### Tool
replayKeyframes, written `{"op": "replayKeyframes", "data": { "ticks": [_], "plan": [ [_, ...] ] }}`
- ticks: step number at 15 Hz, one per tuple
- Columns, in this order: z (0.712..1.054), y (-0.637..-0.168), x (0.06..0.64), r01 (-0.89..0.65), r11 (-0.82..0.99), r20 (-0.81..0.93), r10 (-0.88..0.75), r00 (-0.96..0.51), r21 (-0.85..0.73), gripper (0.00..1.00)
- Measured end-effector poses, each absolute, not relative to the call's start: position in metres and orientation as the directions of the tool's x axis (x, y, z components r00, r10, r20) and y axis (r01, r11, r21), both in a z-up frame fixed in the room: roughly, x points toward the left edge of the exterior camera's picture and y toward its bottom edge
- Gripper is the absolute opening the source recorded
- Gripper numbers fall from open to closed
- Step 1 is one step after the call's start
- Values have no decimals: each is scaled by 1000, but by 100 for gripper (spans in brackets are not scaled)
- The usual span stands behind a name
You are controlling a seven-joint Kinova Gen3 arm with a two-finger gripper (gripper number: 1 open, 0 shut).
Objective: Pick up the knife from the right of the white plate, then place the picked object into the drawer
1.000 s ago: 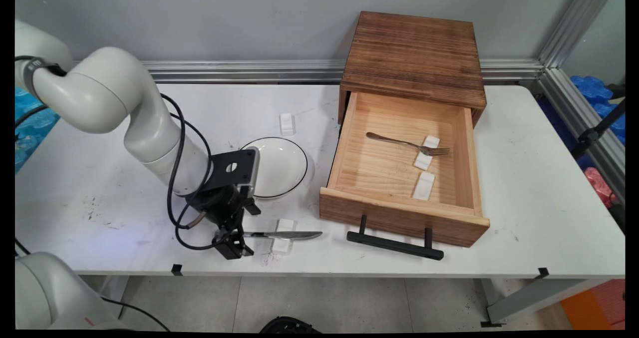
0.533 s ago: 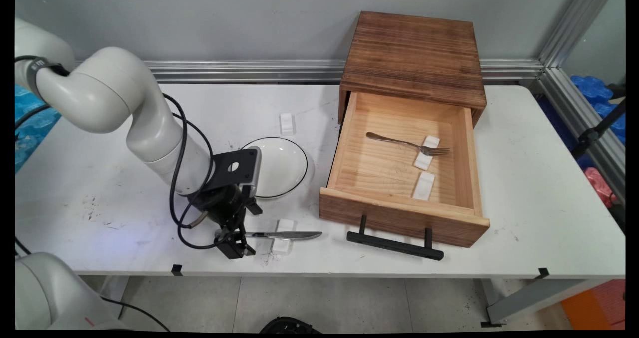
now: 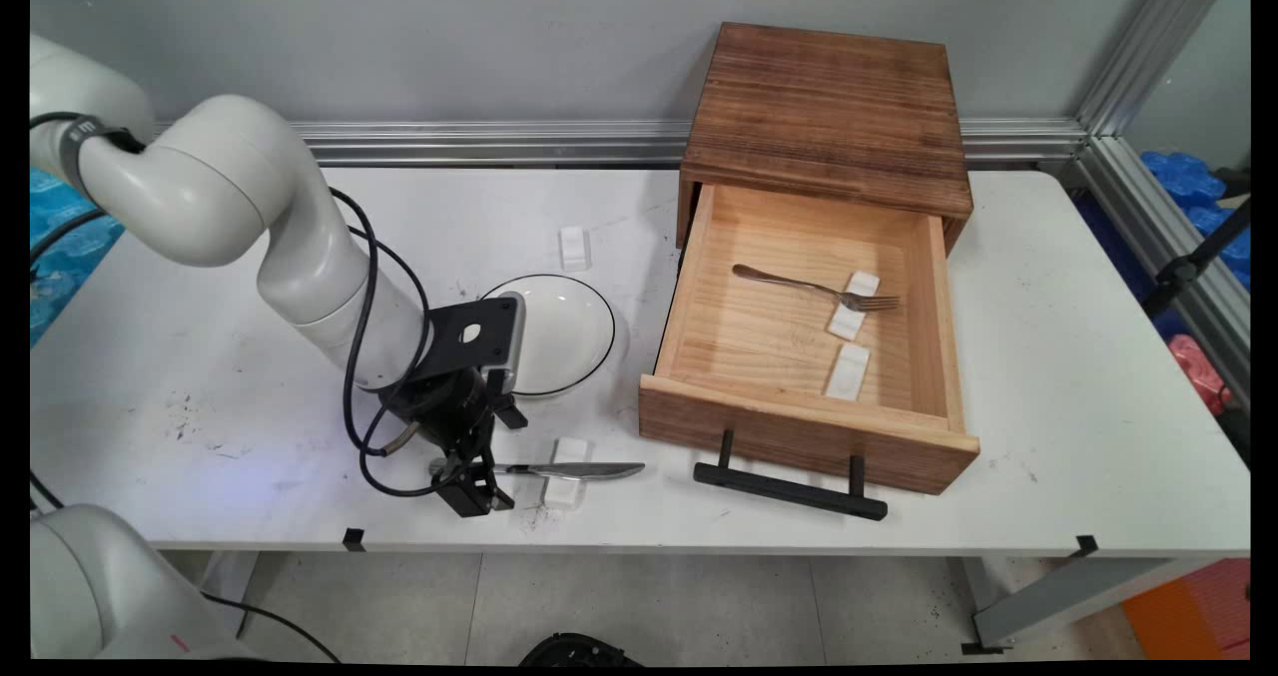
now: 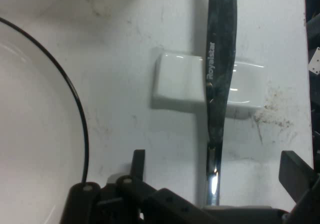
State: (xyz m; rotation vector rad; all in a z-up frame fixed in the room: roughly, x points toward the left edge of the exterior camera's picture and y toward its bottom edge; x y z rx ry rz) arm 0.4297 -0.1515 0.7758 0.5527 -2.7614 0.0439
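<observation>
From my seat I see the gripper [image 3: 469, 476] low over the near edge of the white table [image 3: 200, 356], set at the handle end of a table knife [image 3: 569, 470]. In the hand view the gripper [image 4: 215, 179] has its fingers [image 4: 296, 171] spread apart, one on each side of the knife [image 4: 220, 74] handle, with clear gaps and no contact I can make out. The knife lies flat, its blade running away from the hand and resting across a small white block [image 4: 180, 79], which in the main view is the white block [image 3: 567, 456] just under the blade's middle. A round white plate [image 3: 564, 332] with a thin black rim sits just behind the hand, and its rim [image 4: 80, 119] curves past one finger in the hand view. A wooden box [image 3: 829, 107] stands at the far right, its drawer [image 3: 799, 436] pulled open toward me, black handle [image 3: 789, 486] in front. Inside lies a fork [image 3: 814, 288], tines propped on one white rest [image 3: 855, 297], with a second white rest [image 3: 849, 371] nearer the front. Another white block [image 3: 574, 247] lies alone beyond the plate.
</observation>
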Motion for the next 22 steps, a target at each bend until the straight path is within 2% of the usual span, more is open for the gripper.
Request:
{"op": "replayKeyframes", "data": {
  "ticks": [3,4,22],
  "plan": [
    [775,-152,429,-380,924,320,-370,-872,35,100],
    [775,-152,429,-379,925,321,-370,-872,35,0],
    [782,-148,426,-362,931,335,-355,-873,43,0]
  ]
}}
